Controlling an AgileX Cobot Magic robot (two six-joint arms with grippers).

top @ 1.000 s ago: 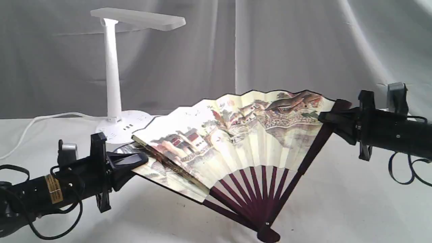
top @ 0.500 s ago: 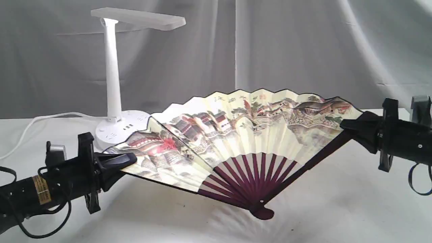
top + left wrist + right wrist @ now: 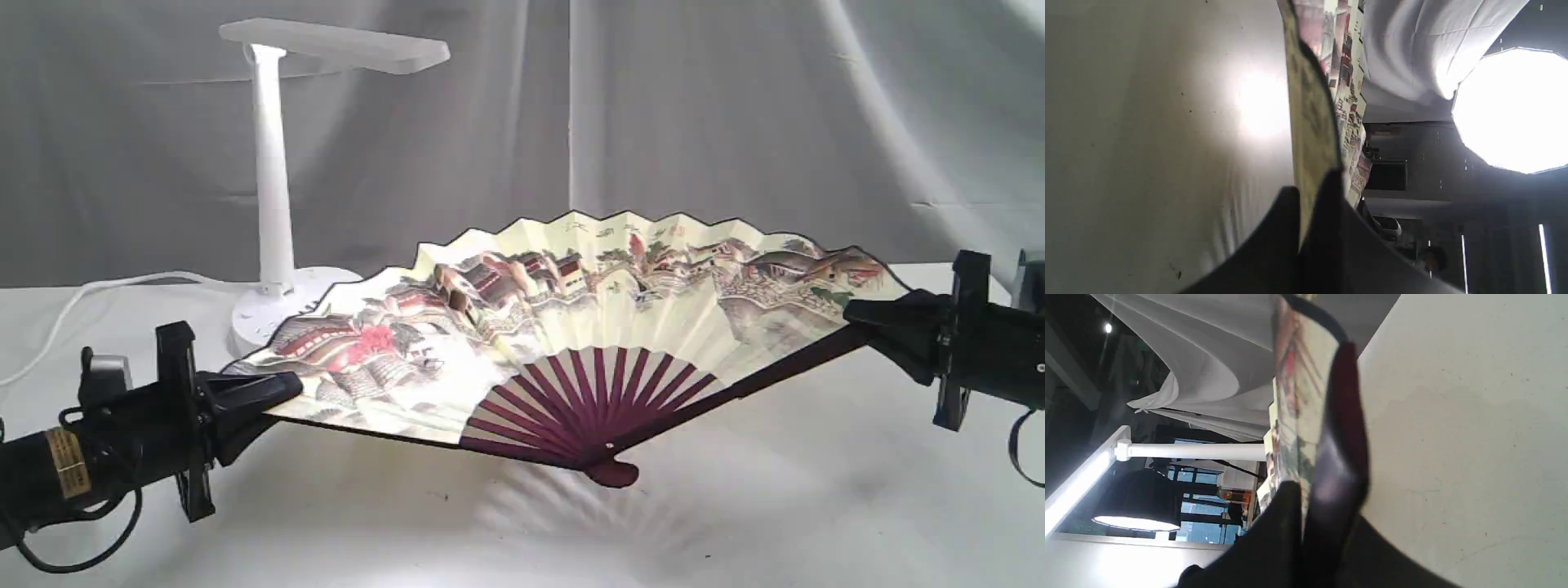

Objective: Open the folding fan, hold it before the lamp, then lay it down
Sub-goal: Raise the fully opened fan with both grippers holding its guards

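Exterior view: the folding fan (image 3: pixel 571 327) spans the centre of the frame, held off the white table (image 3: pixel 816 523) between both arms. The left gripper (image 3: pixel 282 392), lower left, is clamped narrow on the leaf end at that side; the wrist view shows paper pinched between its jaws. The right gripper (image 3: pixel 861 322), at the right edge, is clamped narrow on the maroon guard, which its wrist view confirms. Change over the last second: the grippers have drawn apart, and the stacked pleats on the left have spread, so the leaf now reads as one near-complete arc. One small kink remains left of centre. The leaf has also tipped flatter, and the pivot (image 3: pixel 612 471) sits low over the cloth; I cannot tell whether it touches. The lamp (image 3: pixel 273 180) stands upper left, its base partly hidden behind the leaf's left edge. Judgement: opening is essentially done. Presenting comes next, and the fan probably needs raising and turning more upright toward the lamp.
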